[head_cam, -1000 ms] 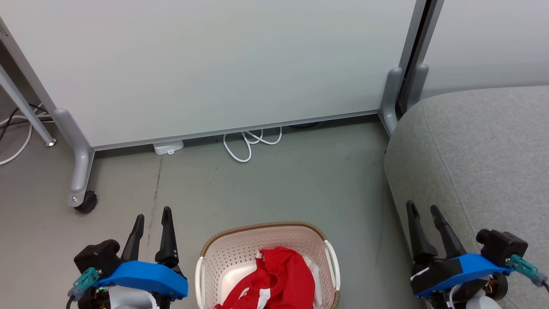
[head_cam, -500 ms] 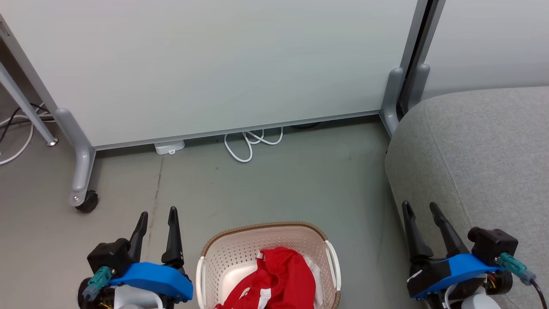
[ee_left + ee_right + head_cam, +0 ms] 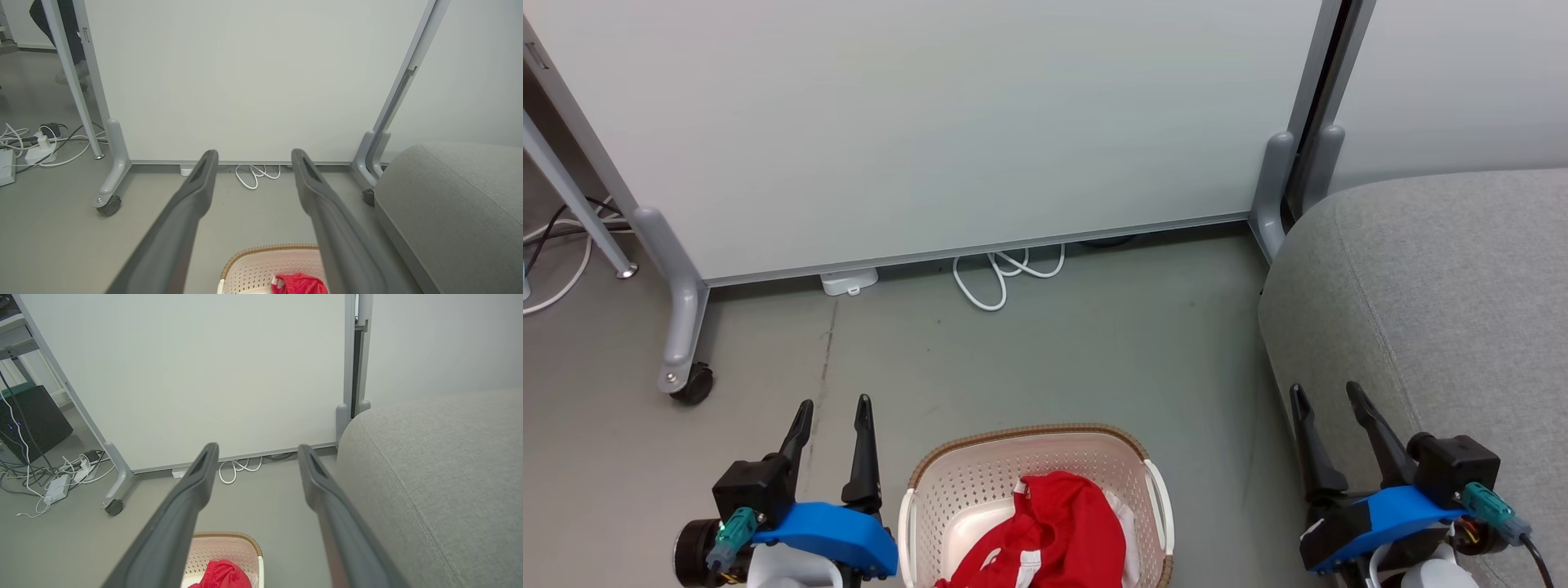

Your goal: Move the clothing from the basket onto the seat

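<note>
The cream basket [image 3: 968, 482] with a brown rim stands on the floor at the bottom centre, holding crumpled red clothing [image 3: 1058, 531] with white trim. It shows too in the left wrist view, basket [image 3: 253, 269] and clothing [image 3: 300, 283], and in the right wrist view, basket [image 3: 224, 549] and clothing [image 3: 222, 575]. The grey seat [image 3: 1437, 302] fills the right side. My left gripper [image 3: 834, 404] hangs open left of the basket, holding nothing. My right gripper [image 3: 1325, 390] hangs open at the seat's front edge, also holding nothing.
A white partition panel on grey wheeled feet [image 3: 682, 343] stands behind the basket. A looped white cable [image 3: 996, 278] and a white adapter [image 3: 849, 281] lie at its base. More cables and a power strip [image 3: 57, 488] lie to the far left.
Both grippers have shifted slightly, the left one to the right in the view, the right one's body to the left. The head view has drifted a little. Both stay open.
</note>
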{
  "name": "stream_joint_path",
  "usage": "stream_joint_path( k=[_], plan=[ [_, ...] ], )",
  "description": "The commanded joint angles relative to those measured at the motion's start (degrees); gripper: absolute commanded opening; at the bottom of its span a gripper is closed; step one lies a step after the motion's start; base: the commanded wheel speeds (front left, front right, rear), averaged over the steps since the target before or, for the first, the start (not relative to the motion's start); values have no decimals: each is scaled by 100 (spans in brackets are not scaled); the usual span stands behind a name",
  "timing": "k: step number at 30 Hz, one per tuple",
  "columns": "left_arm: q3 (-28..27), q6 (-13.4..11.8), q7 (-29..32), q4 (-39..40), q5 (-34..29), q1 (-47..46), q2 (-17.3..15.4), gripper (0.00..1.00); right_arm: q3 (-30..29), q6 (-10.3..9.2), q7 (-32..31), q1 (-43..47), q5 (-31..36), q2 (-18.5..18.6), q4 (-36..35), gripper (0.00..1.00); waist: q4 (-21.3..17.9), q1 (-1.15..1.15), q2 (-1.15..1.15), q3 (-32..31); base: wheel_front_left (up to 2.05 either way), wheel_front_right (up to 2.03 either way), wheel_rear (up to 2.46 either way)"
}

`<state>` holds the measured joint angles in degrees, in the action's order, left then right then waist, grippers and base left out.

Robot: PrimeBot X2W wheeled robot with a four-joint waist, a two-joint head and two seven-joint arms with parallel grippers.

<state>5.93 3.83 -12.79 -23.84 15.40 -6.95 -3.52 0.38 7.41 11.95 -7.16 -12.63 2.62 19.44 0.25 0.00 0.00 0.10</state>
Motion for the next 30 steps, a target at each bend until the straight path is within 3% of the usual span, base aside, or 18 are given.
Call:
stream_joint_path(
  k=[1,20,30],
  plan=[
    [-10,-44,-61,-33,-125,-105,-8,100,-11,12,48,-94,164,37,4,100,5,0,0,-1,0,0,0],
    [54,-75,-252,-304,-670,-168,32,100,13,9,177,-89,865,41,53,100,28,0,0,-58,0,0,0],
    [1,-43,-249,-333,-586,-150,46,100,23,9,146,-78,785,41,58,100,2,0,0,-63,0,0,0]
  ],
)
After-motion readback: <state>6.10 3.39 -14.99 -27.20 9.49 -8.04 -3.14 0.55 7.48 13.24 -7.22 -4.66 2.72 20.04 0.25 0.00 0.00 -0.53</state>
